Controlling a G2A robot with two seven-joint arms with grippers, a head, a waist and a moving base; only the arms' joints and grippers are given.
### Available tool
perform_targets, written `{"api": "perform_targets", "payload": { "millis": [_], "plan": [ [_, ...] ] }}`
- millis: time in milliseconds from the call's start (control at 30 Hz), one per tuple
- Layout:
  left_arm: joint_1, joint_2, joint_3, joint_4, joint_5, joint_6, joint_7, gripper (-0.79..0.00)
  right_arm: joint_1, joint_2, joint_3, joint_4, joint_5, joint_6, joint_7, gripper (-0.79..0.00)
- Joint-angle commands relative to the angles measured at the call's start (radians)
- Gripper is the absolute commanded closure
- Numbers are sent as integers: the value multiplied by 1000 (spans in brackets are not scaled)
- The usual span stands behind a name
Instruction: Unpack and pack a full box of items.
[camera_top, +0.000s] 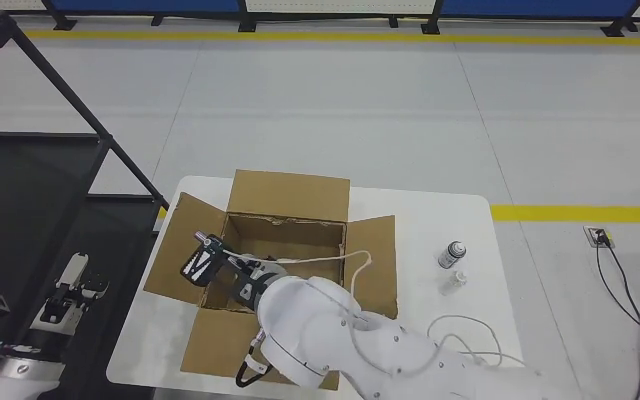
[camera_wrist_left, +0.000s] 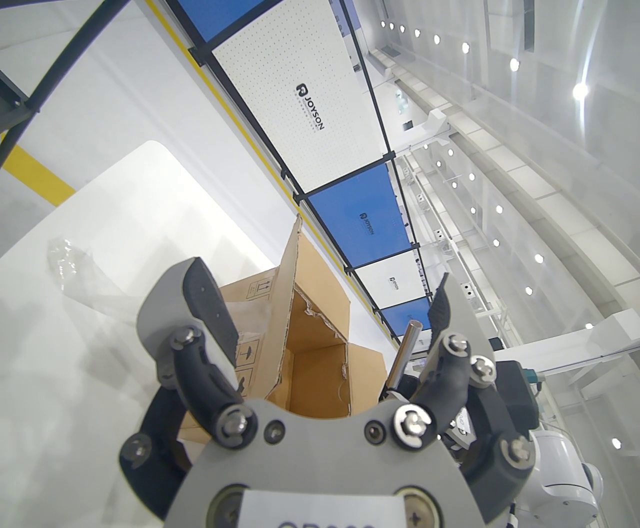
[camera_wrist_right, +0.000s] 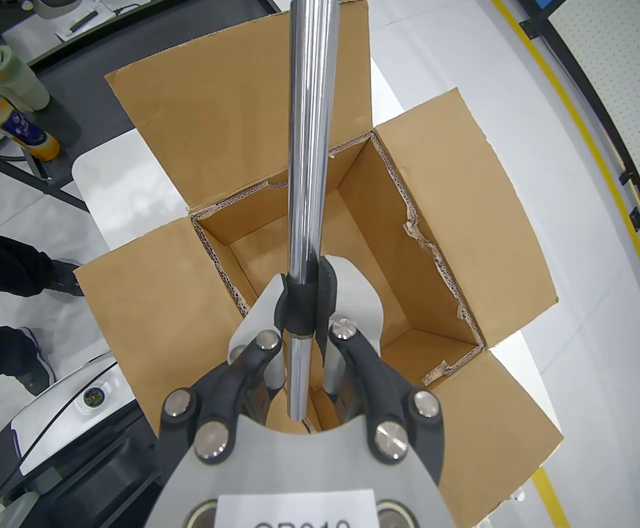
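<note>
From above, we see the right pincer (camera_top: 196, 258) hanging over one side of the open cardboard box (camera_top: 290, 190), where a side flap meets the opening. The box stands on a white table (camera_top: 440, 215). Well away from the pincer, on the other side of the box, a spray can (camera_top: 453, 254) and a small bottle (camera_top: 457, 279) stand upright near each other.

On the left wrist camera, we find the left pincer (camera_wrist_left: 320, 280) with its fingers spread wide and nothing between them. It is tilted upward outside the box, and one raised flap stands just ahead of its fingertips. A crumpled clear plastic wrap (camera_wrist_left: 70, 260) lies on the table off to one side of it. Past one finger, farther off, a shiny metal rod (camera_wrist_left: 406, 350) shows.

On the right wrist camera, we see the right pincer clamped on the rod close to one end. The long part runs straight out ahead of the fingertips, over the opening and the flap beyond. The opening lies beneath and ahead of the pincer, its flaps folded outward and its rim torn in places. Beyond the far flap, bottles (camera_wrist_right: 25, 135) stand on a dark table (camera_wrist_right: 55, 100).
</note>
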Motion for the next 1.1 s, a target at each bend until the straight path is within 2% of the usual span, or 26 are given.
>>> {"api": "perform_targets", "payload": {
  "millis": [0,767,833,933,1067],
  "plan": [
    [0,0,0,0,0,0,0,-785,0,0,0,0,0,0,0,0],
    [0,0,0,0,0,0,0,-785,0,0,0,0,0,0,0,0],
    [0,0,0,0,0,0,0,-785,-16,-1,15,32,12,-3,-21,0],
    [0,0,0,0,0,0,0,-785,-9,-16,28,119,-2,55,-19,0],
    [0,0,0,0,0,0,0,-785,30,-47,35,288,33,55,-64,0]
  ]
}}
